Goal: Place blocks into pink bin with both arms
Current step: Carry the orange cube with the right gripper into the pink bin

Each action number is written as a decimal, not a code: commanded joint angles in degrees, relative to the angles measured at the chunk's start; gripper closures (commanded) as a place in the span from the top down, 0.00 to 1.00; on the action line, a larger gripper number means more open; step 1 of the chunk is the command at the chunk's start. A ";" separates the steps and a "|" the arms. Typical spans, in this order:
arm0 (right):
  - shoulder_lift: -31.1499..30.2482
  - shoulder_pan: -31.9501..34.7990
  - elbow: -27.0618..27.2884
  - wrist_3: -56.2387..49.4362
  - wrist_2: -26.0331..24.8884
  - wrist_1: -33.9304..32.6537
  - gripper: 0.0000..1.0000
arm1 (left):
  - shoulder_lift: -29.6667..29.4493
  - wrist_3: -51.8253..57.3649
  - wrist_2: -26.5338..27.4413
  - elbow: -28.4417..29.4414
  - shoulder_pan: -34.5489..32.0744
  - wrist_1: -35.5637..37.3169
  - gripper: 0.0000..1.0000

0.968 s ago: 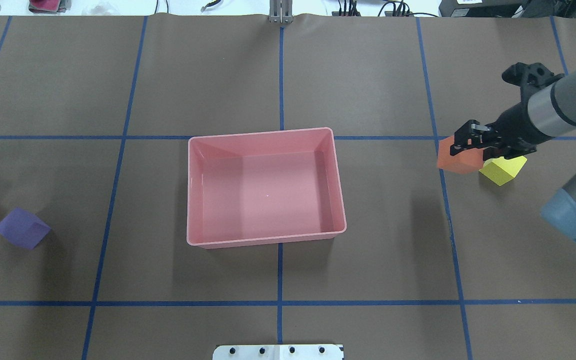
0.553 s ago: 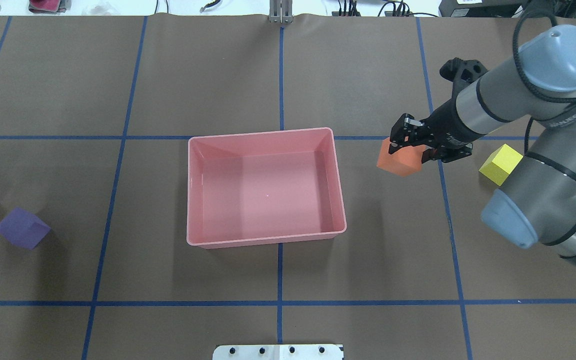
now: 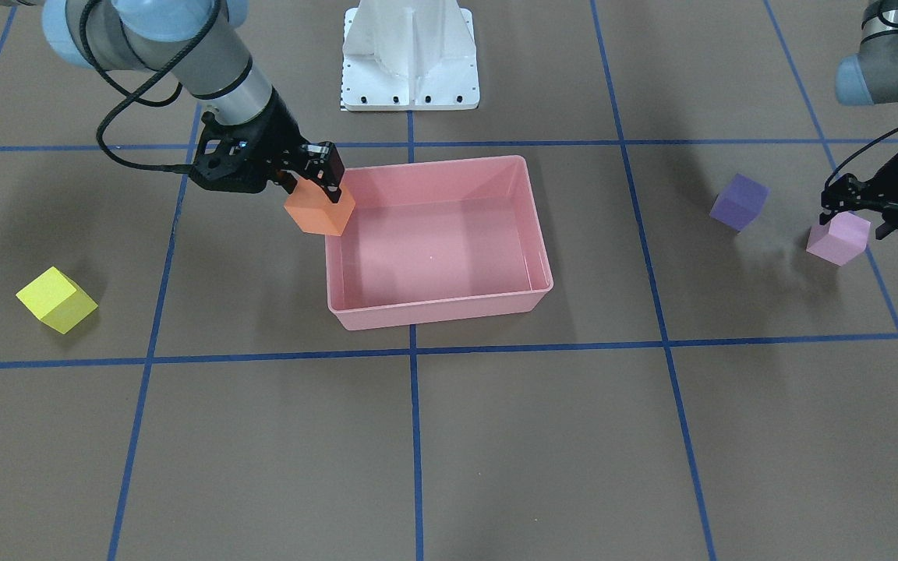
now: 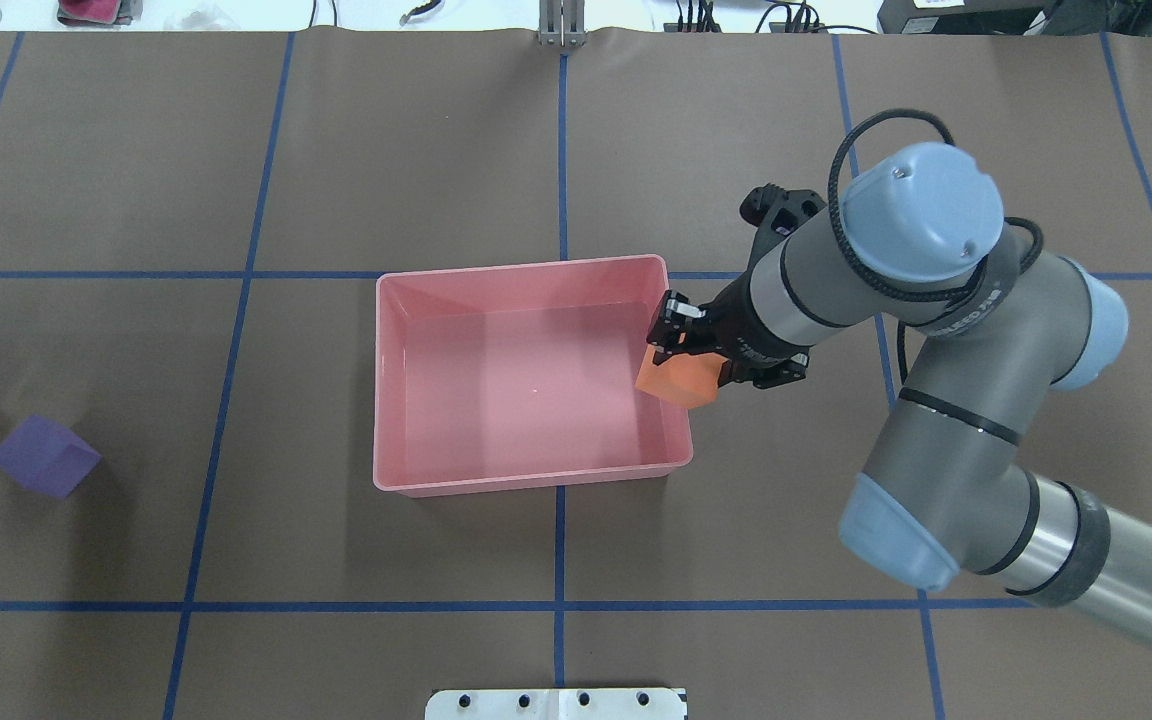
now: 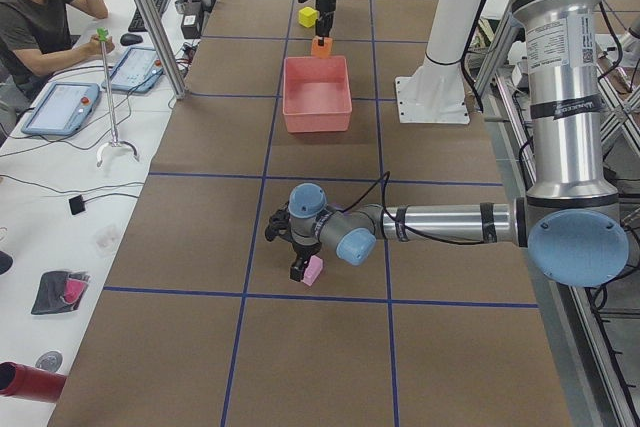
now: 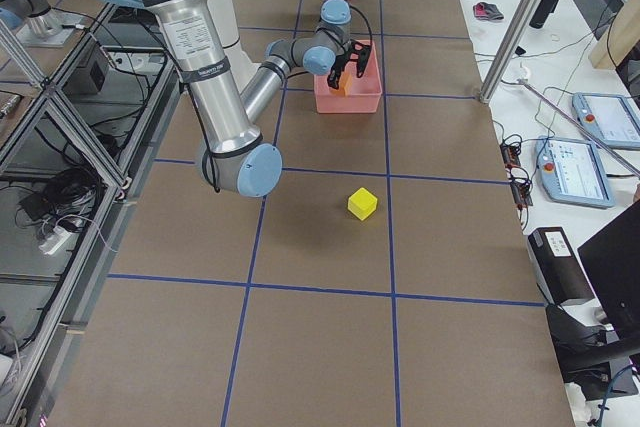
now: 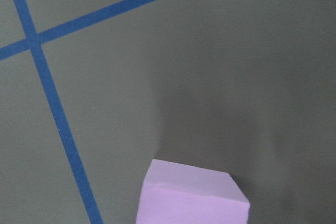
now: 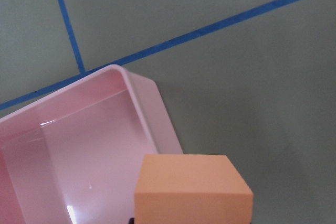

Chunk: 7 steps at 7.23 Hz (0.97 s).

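The pink bin (image 4: pixel 526 480) sits mid-table. Now the right gripper (image 3: pixel 311 185) pinches the orange block (image 3: pixel 319 212) over the bin's right-hand rim. The left gripper (image 3: pixel 854 218) hovers at the light pink block (image 3: pixel 837 240), spread wide open. Release now and orange could clip that rim and tumble outside.

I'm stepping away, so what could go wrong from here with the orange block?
The orange block, held by the right gripper, hangs across the rim of the pink bin, not fully inside. Released here, it might catch the rim and tumble outside. Lowering could press it onto the wall, shifting the bin.
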 commanded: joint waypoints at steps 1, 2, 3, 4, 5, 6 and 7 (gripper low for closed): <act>1.49 -7.05 -0.97 1.97 -6.51 -0.70 0.00 | -0.13 0.15 0.03 1.13 0.80 0.00 0.93; 1.40 -9.09 -1.76 1.89 -8.28 -0.88 0.00 | -0.30 0.15 0.03 1.31 0.98 0.00 0.83; 0.97 -9.54 -1.95 1.89 -8.30 -0.88 0.00 | -0.48 -0.02 0.03 1.31 0.98 0.00 0.65; 1.48 -10.42 -2.47 1.98 -8.39 -0.88 0.00 | -0.57 0.06 0.03 1.31 0.98 0.00 0.27; 2.10 -10.43 -3.52 1.89 -8.39 -0.79 0.00 | -0.83 -0.02 0.03 1.31 0.98 0.00 0.00; 2.36 -10.17 -3.70 1.98 -8.82 -0.88 0.30 | -1.01 -0.11 0.03 1.31 0.98 0.00 0.00; 2.54 -10.08 -3.70 1.98 -10.57 -0.88 0.99 | -1.10 -0.20 0.03 1.31 0.98 0.00 0.00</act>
